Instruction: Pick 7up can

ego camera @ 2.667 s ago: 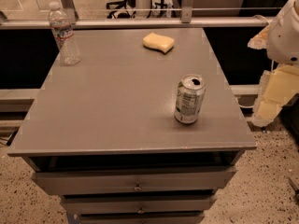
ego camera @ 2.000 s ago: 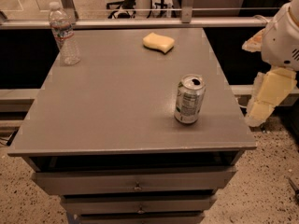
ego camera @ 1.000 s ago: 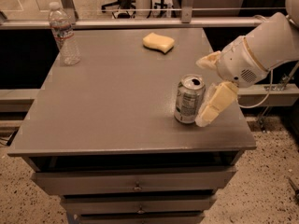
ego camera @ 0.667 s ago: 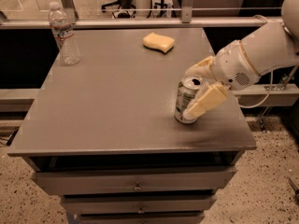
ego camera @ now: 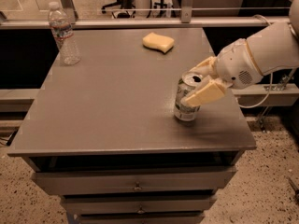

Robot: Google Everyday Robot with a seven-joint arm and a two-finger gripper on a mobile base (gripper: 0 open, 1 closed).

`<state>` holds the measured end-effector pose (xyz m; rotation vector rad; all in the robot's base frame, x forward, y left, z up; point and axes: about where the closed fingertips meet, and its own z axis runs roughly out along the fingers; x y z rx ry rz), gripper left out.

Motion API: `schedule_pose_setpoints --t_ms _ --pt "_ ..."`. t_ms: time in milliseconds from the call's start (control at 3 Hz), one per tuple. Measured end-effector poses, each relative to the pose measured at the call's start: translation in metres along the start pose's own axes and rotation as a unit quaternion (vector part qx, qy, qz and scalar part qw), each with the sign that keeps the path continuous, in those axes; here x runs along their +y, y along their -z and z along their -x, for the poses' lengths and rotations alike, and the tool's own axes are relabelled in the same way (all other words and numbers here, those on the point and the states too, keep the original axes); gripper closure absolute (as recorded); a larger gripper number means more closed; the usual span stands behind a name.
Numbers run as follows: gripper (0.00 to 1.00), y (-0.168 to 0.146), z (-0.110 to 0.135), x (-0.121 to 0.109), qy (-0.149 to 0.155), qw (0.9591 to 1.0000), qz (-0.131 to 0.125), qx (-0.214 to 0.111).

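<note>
The 7up can (ego camera: 183, 110), silver and green with a pull-tab top, stands upright on the grey table (ego camera: 112, 101) near its right front corner. My gripper (ego camera: 191, 85) reaches in from the right at the level of the can's top. It is closing, with one cream finger in front of the can's upper part and the other behind it, so the can sits between them. The near finger covers part of the can's upper right side.
A clear plastic water bottle (ego camera: 63, 34) stands at the table's back left corner. A yellow sponge (ego camera: 158, 41) lies at the back middle. Drawers (ego camera: 135, 185) sit under the tabletop. The table's right edge is close to the can.
My arm has swung in from the right of the table to the can, and the fingers now stand on either side of its top. The can has moved slightly.
</note>
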<state>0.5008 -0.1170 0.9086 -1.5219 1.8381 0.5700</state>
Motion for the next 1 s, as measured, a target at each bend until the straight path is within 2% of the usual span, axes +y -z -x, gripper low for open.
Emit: schedule_pose_setpoints --t_ms 333,667,1000 --pt "0.93 0.013 0.019 -0.006 0.006 0.9995 -0.007 -0.029" --pt "1.0 0.032 0.042 -0.014 0.007 0.9973 -0.014 -0.072" --pt "1.0 0.037 0.05 -0.016 0.008 0.9964 -0.016 -0.083"
